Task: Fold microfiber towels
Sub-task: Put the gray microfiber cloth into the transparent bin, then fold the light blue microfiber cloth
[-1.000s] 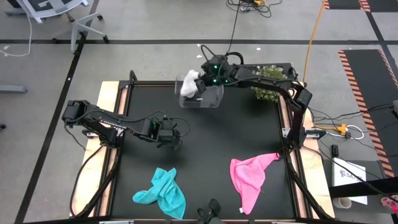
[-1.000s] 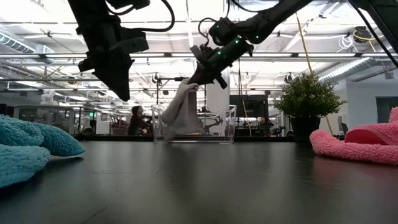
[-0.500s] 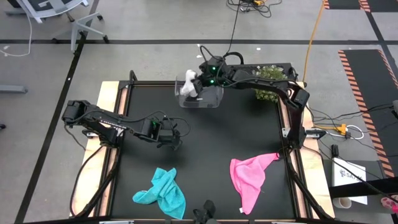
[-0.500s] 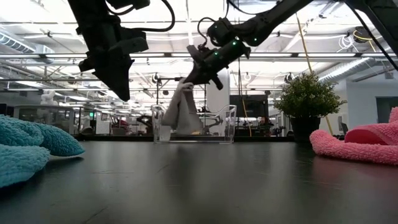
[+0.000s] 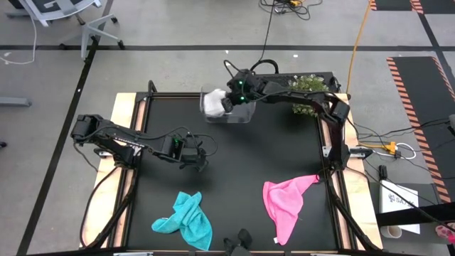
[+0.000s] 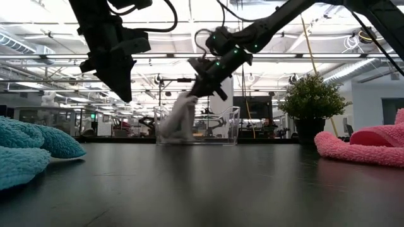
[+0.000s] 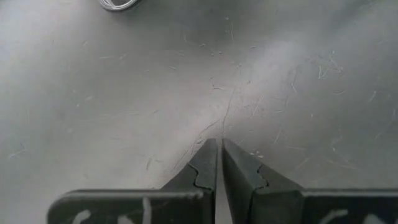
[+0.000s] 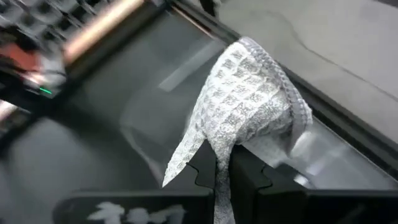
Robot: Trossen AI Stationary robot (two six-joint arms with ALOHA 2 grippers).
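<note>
Grey-white waffle-textured towel (image 8: 249,106) hangs pinched between the fingers of the right gripper (image 5: 226,104), which is clamped on it above the clear plastic bin (image 6: 218,129) at the far edge of the black table (image 5: 242,163); the cloth's lower end drapes down into the bin's left side, as the low view shows. Teal towel (image 5: 186,220) lies crumpled near the table's front edge on the left, and the pink towel (image 5: 286,200) lies spread near the front on the right, well apart from each other. Out over the table's left middle hangs the left gripper (image 7: 220,163), its fingers pressed together on nothing. A potted plant (image 6: 308,101) stands in the table's far right corner.
</note>
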